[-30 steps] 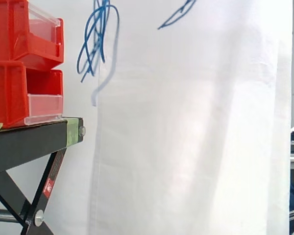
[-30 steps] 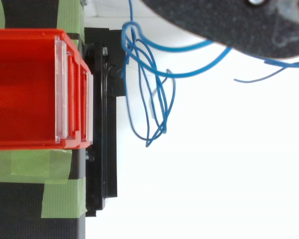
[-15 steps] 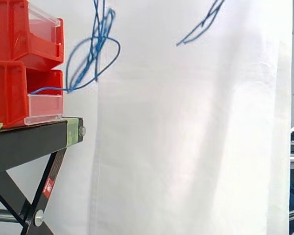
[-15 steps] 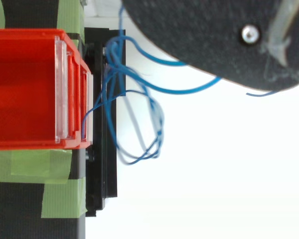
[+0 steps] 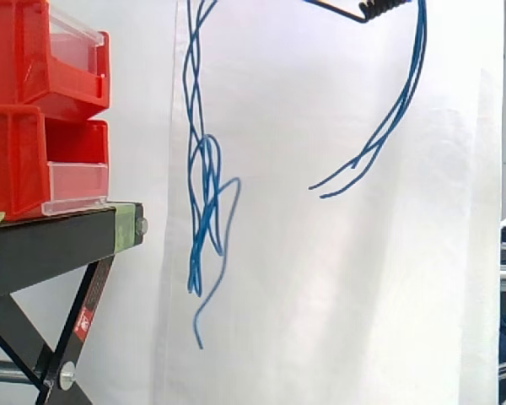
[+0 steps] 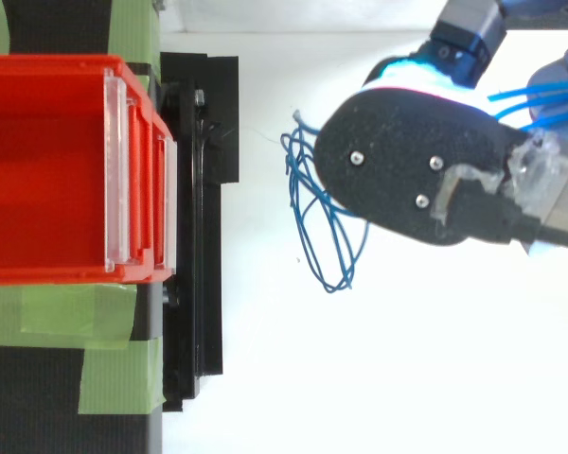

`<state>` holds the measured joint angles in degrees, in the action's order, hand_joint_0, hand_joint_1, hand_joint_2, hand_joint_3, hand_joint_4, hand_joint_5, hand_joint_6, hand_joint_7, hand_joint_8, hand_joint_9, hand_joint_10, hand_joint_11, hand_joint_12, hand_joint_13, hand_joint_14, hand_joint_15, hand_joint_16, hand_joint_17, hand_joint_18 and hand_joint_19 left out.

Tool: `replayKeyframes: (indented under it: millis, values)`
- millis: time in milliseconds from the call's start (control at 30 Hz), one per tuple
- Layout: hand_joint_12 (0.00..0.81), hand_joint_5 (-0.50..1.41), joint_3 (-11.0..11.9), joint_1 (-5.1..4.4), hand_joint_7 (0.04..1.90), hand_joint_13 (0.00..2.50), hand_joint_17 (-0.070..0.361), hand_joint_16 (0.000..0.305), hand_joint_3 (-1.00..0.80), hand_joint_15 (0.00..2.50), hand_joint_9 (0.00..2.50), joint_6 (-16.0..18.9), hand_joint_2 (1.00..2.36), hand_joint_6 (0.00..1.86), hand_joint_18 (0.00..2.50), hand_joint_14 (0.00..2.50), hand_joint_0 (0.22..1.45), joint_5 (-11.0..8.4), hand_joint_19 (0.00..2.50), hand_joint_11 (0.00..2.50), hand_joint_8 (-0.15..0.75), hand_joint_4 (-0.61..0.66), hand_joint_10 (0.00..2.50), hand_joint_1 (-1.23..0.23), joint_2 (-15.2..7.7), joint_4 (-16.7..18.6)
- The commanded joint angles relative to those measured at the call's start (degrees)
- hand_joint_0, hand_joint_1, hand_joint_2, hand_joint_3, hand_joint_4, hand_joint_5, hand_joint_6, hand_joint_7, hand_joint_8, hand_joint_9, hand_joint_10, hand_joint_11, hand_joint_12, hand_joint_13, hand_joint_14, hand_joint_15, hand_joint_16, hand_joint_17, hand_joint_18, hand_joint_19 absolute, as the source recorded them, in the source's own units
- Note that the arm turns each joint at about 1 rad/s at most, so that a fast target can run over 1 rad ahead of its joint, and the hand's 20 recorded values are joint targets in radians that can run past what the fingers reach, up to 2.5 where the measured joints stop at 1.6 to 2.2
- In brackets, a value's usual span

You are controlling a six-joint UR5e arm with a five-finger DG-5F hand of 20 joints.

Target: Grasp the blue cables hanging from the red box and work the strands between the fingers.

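The blue cables point(image 5: 204, 211) dangle on both sides of centre in the side view, clear of the red bins point(image 5: 34, 110), looping just left of the hand point(image 6: 407, 170) seen from above. Light, limp, slippery: I'd grip high, where strands bunch. The hand clamps them

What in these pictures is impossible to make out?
- Upper ends of the blue cables: side view, cut off by the top edge.
- Where the hand holds them: top view, its own black body covers the spot.
- Rest of the red bins: both views, cut off by the left edge.
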<state>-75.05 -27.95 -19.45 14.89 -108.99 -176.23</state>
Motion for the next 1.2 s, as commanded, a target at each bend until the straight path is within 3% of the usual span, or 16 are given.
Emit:
replayKeyframes:
  millis: [0,167,233,300,333,400,500,700,733,900,1167]
  values:
    - [0.726,-0.03,-0.2,-0.62,0.98,1.98,0.194,0.259,0.37,1.78,1.64,-2.6,1.01,1.49,2.50,2.50,1.12,-0.03,0.61,2.50,0.507,0.31,2.50,-0.62,-0.3,1.5]
    - [0.726,-0.03,-0.5,-1.50,0.97,1.98,0.194,0.259,0.37,1.78,1.64,-2.0,1.01,1.49,2.50,2.50,1.12,-1.35,0.61,2.50,0.507,0.30,2.50,-0.62,-1.9,3.4]
    - [0.726,-0.03,-2.5,-1.94,0.97,1.98,0.194,0.259,0.37,1.78,1.64,-0.4,1.01,1.49,2.50,2.50,1.12,-2.23,0.61,2.50,0.507,0.30,2.50,-0.62,-2.7,4.8]
    - [0.726,-0.03,-2.9,-2.02,0.98,1.98,0.194,0.259,0.37,1.78,1.64,0.2,1.01,1.49,2.50,2.50,1.12,-2.32,0.61,2.50,0.507,0.30,2.50,-0.62,-2.7,5.6]
    - [0.726,-0.03,-6.8,-2.55,0.97,1.98,0.194,0.259,0.37,1.78,1.64,1.9,1.01,1.49,2.50,2.50,1.12,-2.32,0.61,2.50,0.507,0.31,2.50,-0.62,-2.7,12.2]
    - [0.726,-0.03,-8.4,-2.90,0.97,1.98,0.194,0.259,0.37,1.78,1.64,1.7,1.01,1.49,2.50,2.50,1.12,-2.49,0.61,2.50,0.507,0.30,2.50,-0.62,-2.7,18.9]
    - [0.726,-0.03,-9.9,-3.08,0.97,1.98,0.194,0.259,0.37,1.78,1.64,0.7,1.01,1.49,2.50,2.50,1.12,-2.49,0.61,2.50,0.507,0.30,2.50,-0.62,-2.7,23.1]
    - [0.726,-0.03,-10.3,-3.52,0.98,1.98,0.194,0.259,0.37,1.78,1.64,-2.9,1.01,1.49,2.50,2.50,1.12,-1.35,0.61,2.50,0.507,0.30,2.50,-0.62,-2.7,21.8]
    - [0.726,-0.03,-10.3,-3.69,0.98,1.98,0.194,0.259,0.37,1.78,1.64,-5.7,1.01,1.49,2.50,2.50,1.12,0.14,0.61,2.50,0.507,0.30,2.50,-0.62,-2.7,21.1]
    - [0.726,-0.03,-10.3,-3.78,0.98,1.98,0.194,0.259,0.37,1.78,1.64,-8.7,1.01,1.49,2.50,2.50,1.12,2.69,0.61,2.50,0.507,0.30,2.50,-0.62,-2.6,21.0]
    - [0.726,-0.03,-10.3,-3.78,0.98,1.98,0.194,0.259,0.37,1.78,1.64,-9.6,1.01,1.49,2.50,2.50,1.12,2.69,0.61,2.50,0.507,0.30,2.50,-0.62,-2.7,20.0]
